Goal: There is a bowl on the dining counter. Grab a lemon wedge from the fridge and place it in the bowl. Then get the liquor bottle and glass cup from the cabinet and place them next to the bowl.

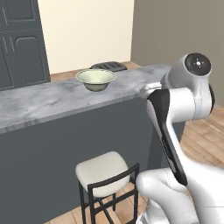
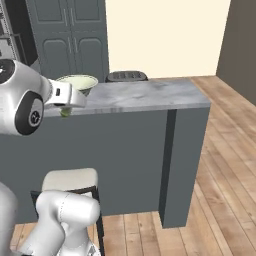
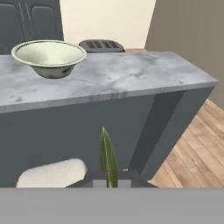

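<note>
The pale cream-green bowl (image 1: 96, 79) (image 2: 77, 82) (image 3: 49, 57) stands empty on the dining counter (image 1: 43, 103) (image 2: 150, 95) (image 3: 122, 74), about midway between its near and far edges. My gripper (image 3: 111, 181) (image 2: 65, 107) is shut on a thin yellow-green lemon wedge (image 3: 107, 157) (image 2: 65, 112). It hangs in front of the counter's dark panel, just below the slab's near edge, short of the bowl and a little to its right. The fridge, cabinet, liquor bottle and glass cup are out of view.
A cream-cushioned black stool (image 1: 103, 168) (image 2: 70, 179) (image 3: 52, 173) stands under the counter below my hand. A dark toaster-like box (image 1: 109, 65) (image 2: 126, 76) (image 3: 100, 44) sits behind the counter. Blue-grey panelled cupboards (image 1: 22, 43) (image 2: 75, 35) line the back wall. Wood floor opens to the right.
</note>
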Tool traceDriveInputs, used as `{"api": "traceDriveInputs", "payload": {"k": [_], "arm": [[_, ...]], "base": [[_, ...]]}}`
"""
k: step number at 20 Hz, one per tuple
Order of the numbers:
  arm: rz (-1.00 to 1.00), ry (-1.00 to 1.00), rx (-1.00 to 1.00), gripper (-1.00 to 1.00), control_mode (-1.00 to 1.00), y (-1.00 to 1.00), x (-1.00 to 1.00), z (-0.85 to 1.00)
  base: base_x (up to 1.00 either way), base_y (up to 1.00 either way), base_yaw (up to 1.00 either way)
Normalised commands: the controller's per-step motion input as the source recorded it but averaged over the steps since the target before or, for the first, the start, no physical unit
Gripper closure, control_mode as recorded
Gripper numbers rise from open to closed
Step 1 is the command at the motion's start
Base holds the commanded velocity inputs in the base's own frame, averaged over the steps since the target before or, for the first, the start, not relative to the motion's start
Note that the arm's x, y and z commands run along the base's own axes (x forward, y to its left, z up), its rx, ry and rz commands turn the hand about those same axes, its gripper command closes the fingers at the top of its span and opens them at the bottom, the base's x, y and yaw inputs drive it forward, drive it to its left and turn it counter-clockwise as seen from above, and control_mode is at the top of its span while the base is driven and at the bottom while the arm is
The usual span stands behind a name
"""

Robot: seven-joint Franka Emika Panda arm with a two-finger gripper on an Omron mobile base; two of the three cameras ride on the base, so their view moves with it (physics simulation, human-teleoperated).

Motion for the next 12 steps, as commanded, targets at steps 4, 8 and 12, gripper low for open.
{"api": "traceDriveInputs", "payload": {"k": [4,8,12], "arm": [[0.0,-0.15,0.01,1.0,-1.0,0.19,0.0,0.55],[0.01,-0.11,0.04,1.0,-1.0,0.1,0.08,0.64],[0.05,-0.01,0.07,1.0,-1.0,0.11,0.45,0.49]], "base": [[0.0,0.0,0.0],[0.0,0.0,0.0],[0.0,0.0,0.0]]}}
